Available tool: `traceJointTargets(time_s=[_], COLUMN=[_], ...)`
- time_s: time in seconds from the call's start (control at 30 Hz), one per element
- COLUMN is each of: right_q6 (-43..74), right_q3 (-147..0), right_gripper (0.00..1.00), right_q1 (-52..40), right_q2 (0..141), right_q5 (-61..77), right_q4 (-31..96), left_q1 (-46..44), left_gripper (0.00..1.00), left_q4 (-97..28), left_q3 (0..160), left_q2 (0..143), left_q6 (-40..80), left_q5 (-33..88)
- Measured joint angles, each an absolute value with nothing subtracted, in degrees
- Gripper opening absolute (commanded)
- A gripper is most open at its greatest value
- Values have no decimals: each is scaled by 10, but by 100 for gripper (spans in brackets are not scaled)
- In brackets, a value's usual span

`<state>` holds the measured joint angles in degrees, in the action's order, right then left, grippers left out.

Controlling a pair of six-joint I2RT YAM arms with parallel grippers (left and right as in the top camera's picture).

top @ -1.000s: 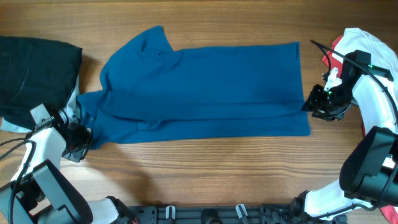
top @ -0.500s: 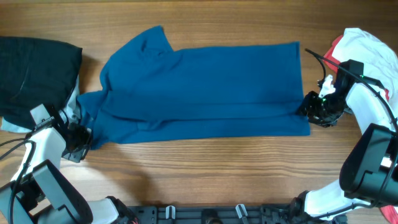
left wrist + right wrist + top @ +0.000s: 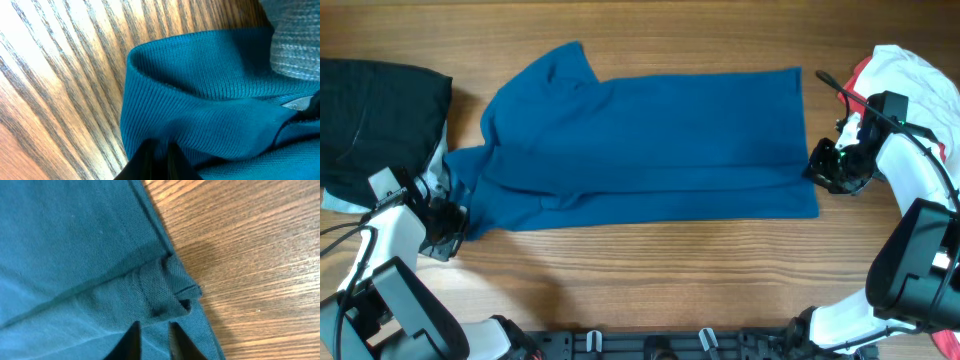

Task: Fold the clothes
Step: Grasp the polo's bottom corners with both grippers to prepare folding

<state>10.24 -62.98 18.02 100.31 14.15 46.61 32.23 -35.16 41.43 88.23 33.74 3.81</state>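
Observation:
A blue polo shirt [image 3: 640,140] lies on the wooden table, folded lengthwise, collar end to the left. My left gripper [image 3: 448,222] is at its lower left corner. In the left wrist view the fingers [image 3: 156,156] are shut on the ribbed blue fabric [image 3: 200,100]. My right gripper [image 3: 818,168] is at the shirt's right hem. In the right wrist view its fingers [image 3: 152,337] stand close together with blue fabric [image 3: 75,255] between them, just behind a small bunched fold of the hem [image 3: 172,290].
A black garment [image 3: 375,110] lies at the back left. A pile of white and red clothes [image 3: 910,65] lies at the back right, behind my right arm. A grey knit cloth [image 3: 297,45] lies next to the shirt's left end. Bare wood [image 3: 650,270] runs along the front.
My right gripper has moved a little to the left, onto the shirt's right hem, and is still moving and closing there. The left arm and the shirt have not moved.

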Motion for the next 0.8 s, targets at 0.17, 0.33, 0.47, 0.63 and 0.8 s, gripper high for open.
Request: traceJointTargets(time_s=[0.17, 0.33, 0.47, 0.63, 0.8], right_q6=[107, 110, 108, 108, 101], right_q3=[-630, -630, -618, -566, -547], right_gripper=[11, 44, 41, 33, 7], right_q1=[180, 180, 180, 180, 180], right_q2=[1003, 1003, 1003, 1003, 1003], right_q5=[142, 157, 158, 159, 157], right_q4=[457, 487, 497, 462, 446], left_q1=[322, 322, 322, 323, 323], left_gripper=[12, 12, 15, 16, 17], left_q4=[-352, -352, -353, -356, -358], left_q3=[414, 414, 415, 415, 415], left_q2=[882, 882, 882, 882, 882], left_q6=[337, 337, 337, 337, 337], left_q5=[38, 38, 38, 37, 37])
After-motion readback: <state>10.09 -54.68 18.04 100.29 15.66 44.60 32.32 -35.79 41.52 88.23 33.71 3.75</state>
